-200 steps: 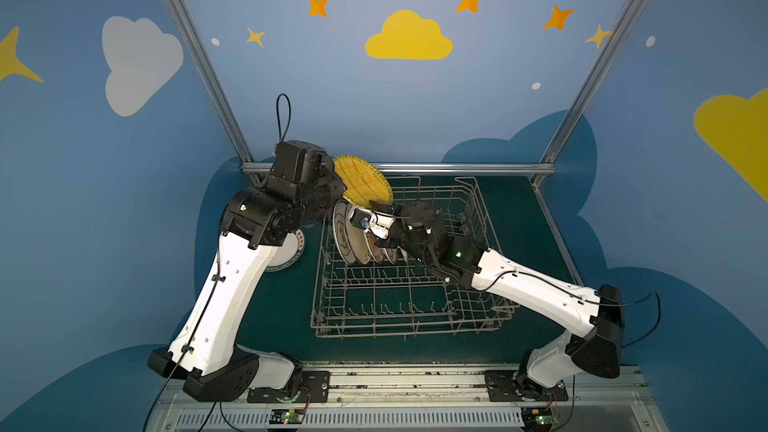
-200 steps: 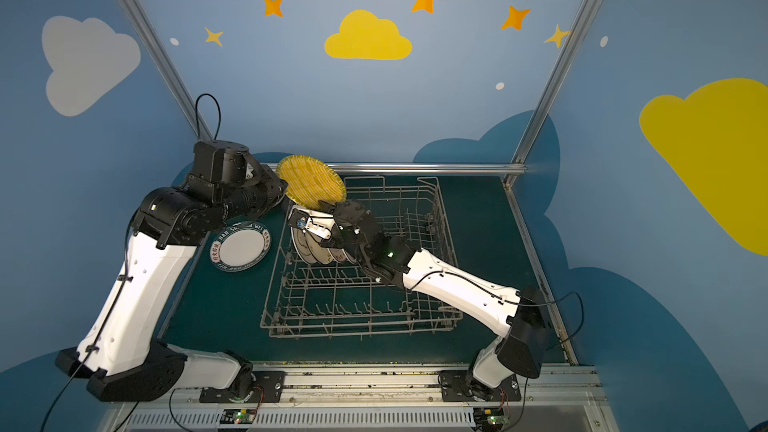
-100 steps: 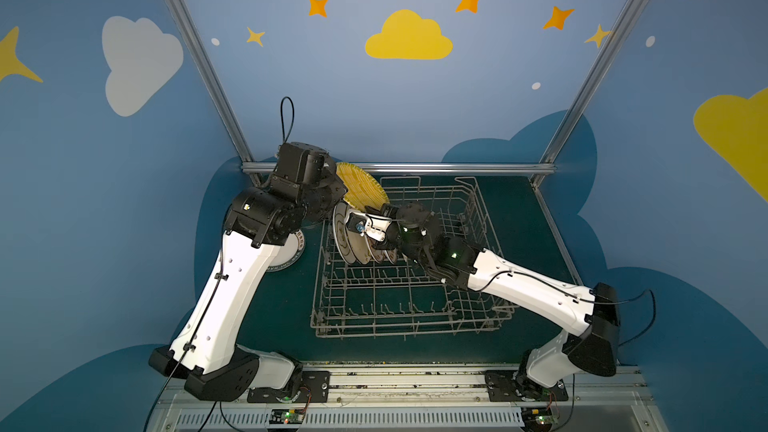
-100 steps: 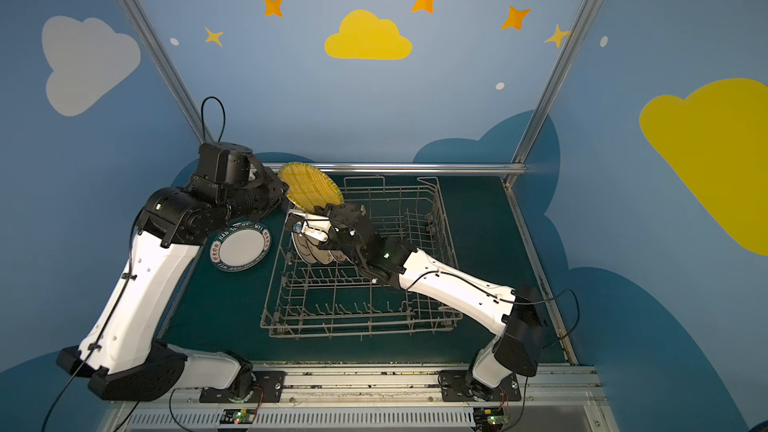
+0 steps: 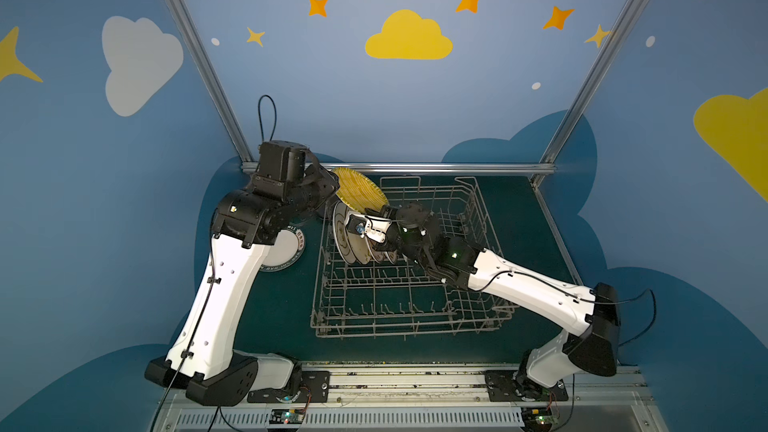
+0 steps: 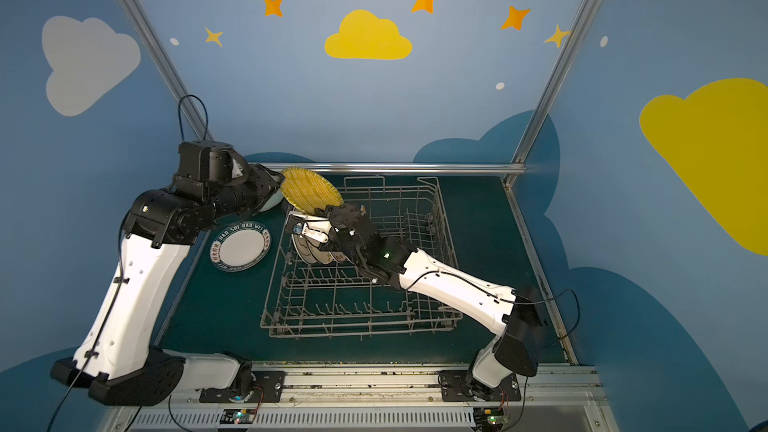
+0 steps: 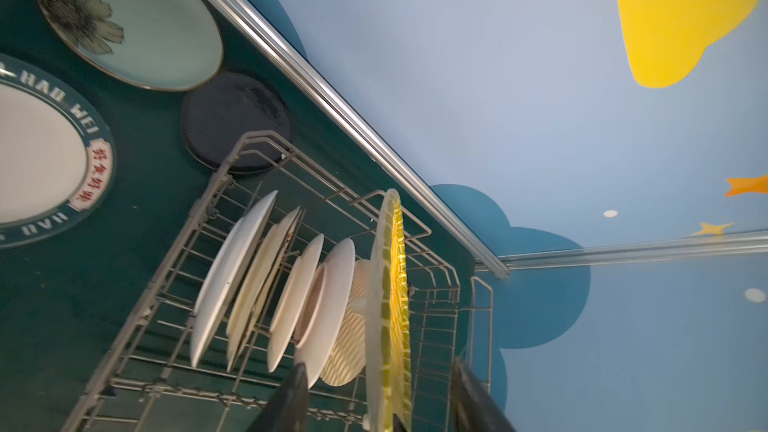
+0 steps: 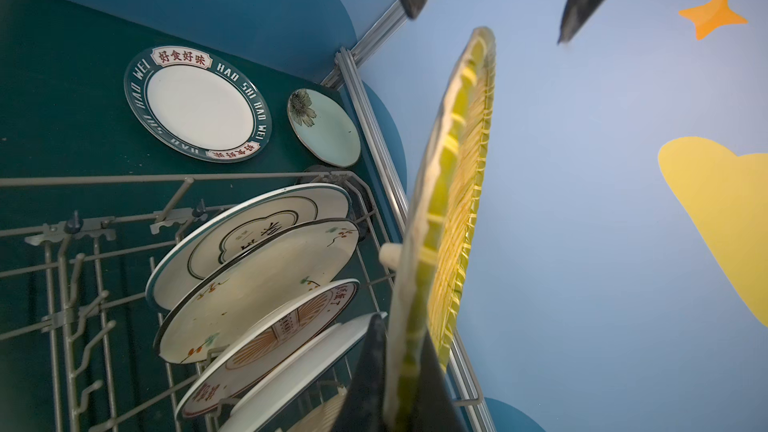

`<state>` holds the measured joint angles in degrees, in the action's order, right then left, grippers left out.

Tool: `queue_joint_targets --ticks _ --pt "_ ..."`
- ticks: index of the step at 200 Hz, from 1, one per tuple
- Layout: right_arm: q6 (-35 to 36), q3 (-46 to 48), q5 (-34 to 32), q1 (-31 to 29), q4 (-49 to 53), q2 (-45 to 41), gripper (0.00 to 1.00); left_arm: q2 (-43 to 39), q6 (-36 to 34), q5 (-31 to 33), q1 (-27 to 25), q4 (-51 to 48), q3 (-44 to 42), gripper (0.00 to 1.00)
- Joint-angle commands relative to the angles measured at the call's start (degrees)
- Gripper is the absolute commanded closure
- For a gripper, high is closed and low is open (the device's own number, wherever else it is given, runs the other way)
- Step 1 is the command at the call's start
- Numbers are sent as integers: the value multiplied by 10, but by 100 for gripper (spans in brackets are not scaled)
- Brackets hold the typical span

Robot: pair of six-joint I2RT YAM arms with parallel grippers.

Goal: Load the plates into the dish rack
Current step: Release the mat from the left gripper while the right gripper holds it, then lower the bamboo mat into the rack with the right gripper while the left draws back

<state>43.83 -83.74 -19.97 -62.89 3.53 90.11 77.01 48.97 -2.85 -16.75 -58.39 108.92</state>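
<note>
A yellow woven-pattern plate (image 5: 360,194) (image 6: 309,193) stands on edge above the far left corner of the grey wire dish rack (image 5: 473,218) (image 6: 436,218). My right gripper (image 8: 401,326) (image 5: 374,216) is shut on its lower rim. My left gripper (image 7: 378,363) (image 5: 332,189) is open, with one finger on each side of the plate's upper rim (image 7: 390,284) and a gap on both sides. Several plates (image 7: 232,276) (image 8: 257,251) stand upright between the tines beside the yellow one.
Left of the rack, three plates lie flat on the green table: a white one with a dark lettered rim (image 6: 241,249) (image 8: 199,105), a pale green floral one (image 7: 129,18) (image 8: 324,126) and a black one (image 7: 237,122). An aluminium rail (image 5: 457,168) and the blue wall stand close behind the rack.
My right gripper closed on the yellow plate's lower rim. My left gripper then opened and let go of the upper rim. The plate has come down closer to the rack.
</note>
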Motion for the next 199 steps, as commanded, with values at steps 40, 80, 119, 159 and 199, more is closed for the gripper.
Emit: queue_joint_targets --ticks 40,80,119,159,199 --pt "-67 -73 -38 2 39 -38 100 -76 -121 -159 95 76 -1 0" --pt "-196 -154 -87 7 137 -46 100 -174 -207 -239 102 194 -117 0" --pt "-341 -179 -43 38 233 -78 100 -252 -248 -315 102 313 -253 0" --pt "-509 -210 28 107 348 -102 100 -315 -258 -341 101 462 -420 0" --pt "-632 -189 63 175 399 -110 100 -332 -241 -302 100 559 -531 0"
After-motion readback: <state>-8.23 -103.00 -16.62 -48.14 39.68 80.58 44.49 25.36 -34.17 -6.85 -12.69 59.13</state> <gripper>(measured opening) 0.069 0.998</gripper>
